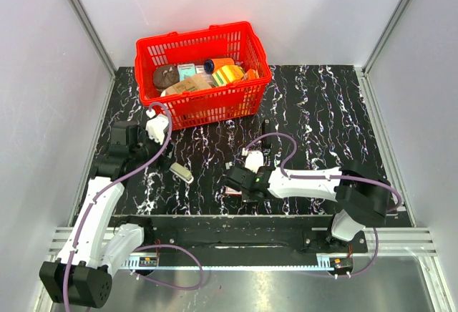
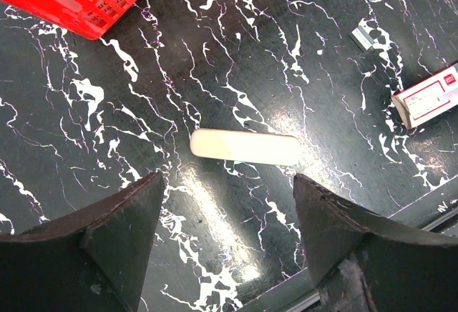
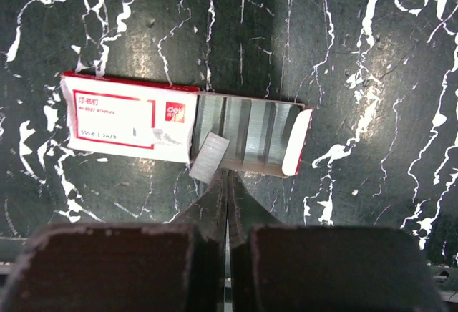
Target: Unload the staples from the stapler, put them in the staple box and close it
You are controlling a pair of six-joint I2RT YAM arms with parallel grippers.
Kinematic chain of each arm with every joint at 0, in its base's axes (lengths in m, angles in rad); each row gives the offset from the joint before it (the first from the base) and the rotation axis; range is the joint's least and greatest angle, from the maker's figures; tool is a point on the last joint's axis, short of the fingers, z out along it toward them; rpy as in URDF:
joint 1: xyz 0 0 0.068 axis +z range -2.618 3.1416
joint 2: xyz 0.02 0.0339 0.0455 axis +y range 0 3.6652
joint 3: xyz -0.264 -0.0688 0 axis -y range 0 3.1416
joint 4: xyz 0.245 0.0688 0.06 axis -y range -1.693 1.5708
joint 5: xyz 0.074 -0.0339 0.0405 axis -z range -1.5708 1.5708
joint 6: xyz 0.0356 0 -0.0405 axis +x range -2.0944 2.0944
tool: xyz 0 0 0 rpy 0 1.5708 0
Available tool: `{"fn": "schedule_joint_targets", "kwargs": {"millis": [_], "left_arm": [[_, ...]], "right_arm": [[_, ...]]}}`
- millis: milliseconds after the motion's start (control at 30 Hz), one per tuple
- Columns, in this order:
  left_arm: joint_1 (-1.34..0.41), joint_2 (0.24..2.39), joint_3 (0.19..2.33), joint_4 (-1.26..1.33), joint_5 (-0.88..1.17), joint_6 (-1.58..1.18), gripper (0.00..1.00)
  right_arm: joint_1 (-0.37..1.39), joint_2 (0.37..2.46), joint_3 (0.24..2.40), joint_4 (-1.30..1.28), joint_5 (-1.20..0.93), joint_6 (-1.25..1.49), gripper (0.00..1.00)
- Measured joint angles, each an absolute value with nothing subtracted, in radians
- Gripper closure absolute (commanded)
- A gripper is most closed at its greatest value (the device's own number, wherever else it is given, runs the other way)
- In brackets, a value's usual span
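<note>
Right gripper (image 3: 227, 176) jaws clench a staple strip (image 3: 209, 157); left gripper (image 2: 225, 180) jaws hang released over the stapler (image 2: 245, 147), lying lengthwise jaw to jaw.

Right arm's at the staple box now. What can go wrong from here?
1. The staple strip looks pinched only by a corner in the shut right gripper, tilted over the staple box edge; on release it may miss the open tray.
2. The box looks light and unheld; a nudge may shift it.
</note>
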State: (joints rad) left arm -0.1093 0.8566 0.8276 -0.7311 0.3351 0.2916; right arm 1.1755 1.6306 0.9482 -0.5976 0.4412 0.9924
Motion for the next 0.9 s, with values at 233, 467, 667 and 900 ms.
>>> {"fn": "schedule_joint_targets", "kwargs": {"millis": [233, 467, 667, 900], "left_arm": [[-0.109, 0.850, 0.828, -0.731, 0.335, 0.292, 0.22], [-0.109, 0.850, 0.828, -0.731, 0.335, 0.292, 0.22], [-0.109, 0.850, 0.828, -0.731, 0.335, 0.292, 0.22], [-0.109, 0.850, 0.828, -0.731, 0.335, 0.292, 0.22]], "right_arm": [[1.176, 1.600, 0.947, -0.616, 0.424, 0.993, 1.00], [1.176, 1.594, 0.946, -0.620, 0.393, 0.990, 1.00], [1.176, 1.581, 0.936, -0.561, 0.325, 0.945, 1.00], [1.176, 1.581, 0.935, -0.530, 0.294, 0.907, 1.00]]}}
